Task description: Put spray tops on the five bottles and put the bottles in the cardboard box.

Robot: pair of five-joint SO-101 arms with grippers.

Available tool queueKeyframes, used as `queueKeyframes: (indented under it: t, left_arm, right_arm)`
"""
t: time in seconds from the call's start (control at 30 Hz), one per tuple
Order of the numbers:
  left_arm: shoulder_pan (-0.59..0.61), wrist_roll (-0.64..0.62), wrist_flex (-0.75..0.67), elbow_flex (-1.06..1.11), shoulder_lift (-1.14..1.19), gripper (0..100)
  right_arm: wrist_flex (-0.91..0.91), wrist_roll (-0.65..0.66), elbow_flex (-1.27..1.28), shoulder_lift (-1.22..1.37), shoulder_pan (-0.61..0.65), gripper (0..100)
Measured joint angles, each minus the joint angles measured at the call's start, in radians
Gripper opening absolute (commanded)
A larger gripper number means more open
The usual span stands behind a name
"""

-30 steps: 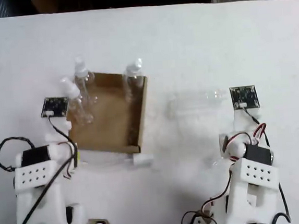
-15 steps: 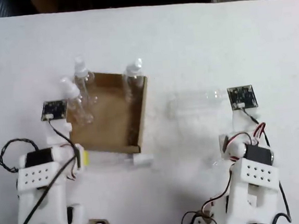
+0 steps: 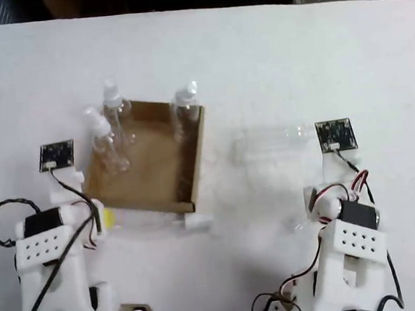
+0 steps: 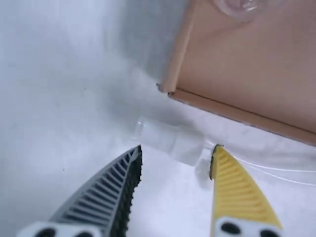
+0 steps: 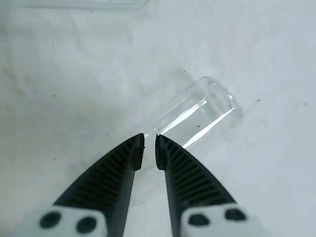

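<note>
**Two white robot arms: one claw spread open, one nearly closed**

Seen from above, the left arm [image 3: 47,246] sits at the near left of the worktop [image 3: 256,49] and the right arm [image 3: 353,239] at the near right. Both are stretched forward. The left claw [image 4: 177,148] points downward with its fingers spread wide, one grey and ribbed, the other yellow. The right claw [image 5: 149,140] points downward with its two black ribbed fingers drawn almost together, a thin slit between the tips.

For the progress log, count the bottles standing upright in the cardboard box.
3. One bottle at the cardboard box's far left corner, a second bottle just in front of it, a third bottle at the far right corner. None looks hidden.
</note>
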State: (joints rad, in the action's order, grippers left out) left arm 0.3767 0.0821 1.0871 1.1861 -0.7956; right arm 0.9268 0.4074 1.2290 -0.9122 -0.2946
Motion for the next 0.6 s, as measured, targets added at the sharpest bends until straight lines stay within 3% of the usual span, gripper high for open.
queueKeyframes:
  t: [0.43, 0.6]
  left_arm:
    - [-0.003, -0.002, -0.077, -0.034, 0.272, 23]
    - [0.094, -0.002, -0.077, -0.049, 0.273, 23]
  right_arm:
    - [0.0, 0.0, 0.0, 0.0, 0.0, 2.0]
    - [0.0, 0.0, 0.0, 0.0, 0.0, 2.0]
